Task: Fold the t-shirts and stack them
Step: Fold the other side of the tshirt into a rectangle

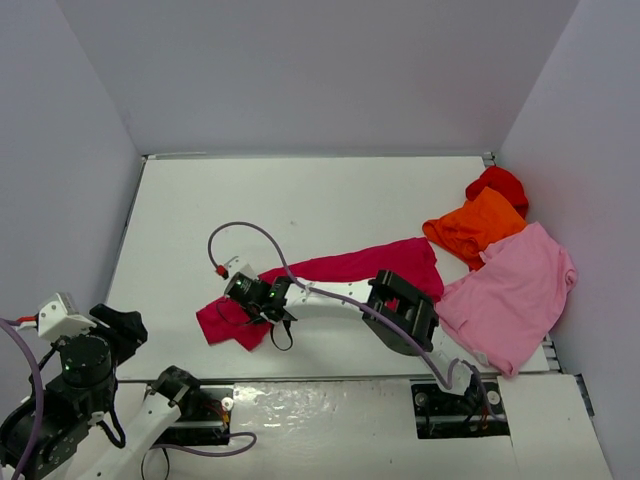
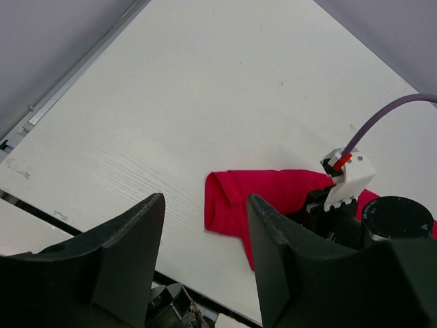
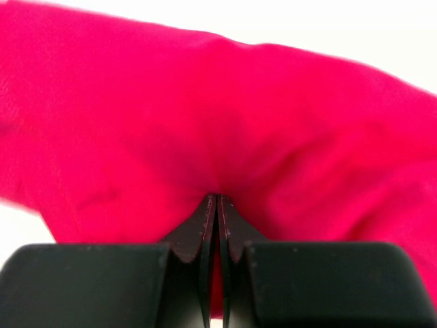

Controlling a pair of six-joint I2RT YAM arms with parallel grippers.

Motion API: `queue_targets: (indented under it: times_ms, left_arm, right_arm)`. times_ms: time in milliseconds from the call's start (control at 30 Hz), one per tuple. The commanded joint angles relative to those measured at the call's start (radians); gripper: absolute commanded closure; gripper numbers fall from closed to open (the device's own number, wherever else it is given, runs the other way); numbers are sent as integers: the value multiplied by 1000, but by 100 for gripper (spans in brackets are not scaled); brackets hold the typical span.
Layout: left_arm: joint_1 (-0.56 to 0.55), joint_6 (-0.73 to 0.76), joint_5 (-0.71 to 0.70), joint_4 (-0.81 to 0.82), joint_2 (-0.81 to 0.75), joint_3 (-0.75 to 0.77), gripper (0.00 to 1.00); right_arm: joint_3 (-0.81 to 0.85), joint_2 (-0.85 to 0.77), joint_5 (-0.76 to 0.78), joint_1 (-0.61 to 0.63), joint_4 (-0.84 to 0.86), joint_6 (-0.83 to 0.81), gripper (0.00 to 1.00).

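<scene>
Left hand [image 2: 205, 225]: released, jaws apart and empty, held above the desk [image 1: 300, 200] on the near side of the crimson t-shirt [image 1: 360, 265], clear of the cloth.
Right hand [image 3: 216, 205]: clenched on a fold at the crimson t-shirt's left end.
Crimson t-shirt: lay bunched in a long band on the desk.
Handling: probably light, limp and non-slippery; it would sag and bunch from one pinch, so a hem corner or shoulder seam looked the better hold.
Other shirts: light pink t-shirt [image 1: 510, 295] touching its right end; orange t-shirt [image 1: 475, 228] beyond that; red t-shirt [image 1: 498, 183] farthest.
Hidden: collar and sleeves indistinct; the right arm covered its near edge; the orange t-shirt partly hid the red t-shirt.
</scene>
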Motion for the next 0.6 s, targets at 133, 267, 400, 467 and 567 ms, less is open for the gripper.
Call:
queue_targets:
  times_ms: [133,267,400,467,567]
  left_arm:
    - [-3,0,7,19,15,7,52]
    - [-3,-3,2,16,12,12,52]
    - [-3,-2,-5,16,13,18,52]
    - [-3,-1,-9,15,12,20,52]
    - [-3,2,-18,15,8,26,52]
  right_arm:
    - [-54,-89,74,5,-57,28,52]
    - [64,-78,63,22,-58,9,48]
    - [156,-59,9,49,-68,5,49]
    - [178,-57,1,69,-79,10,49]
    - [170,-67,-4,104,-97,21,50]
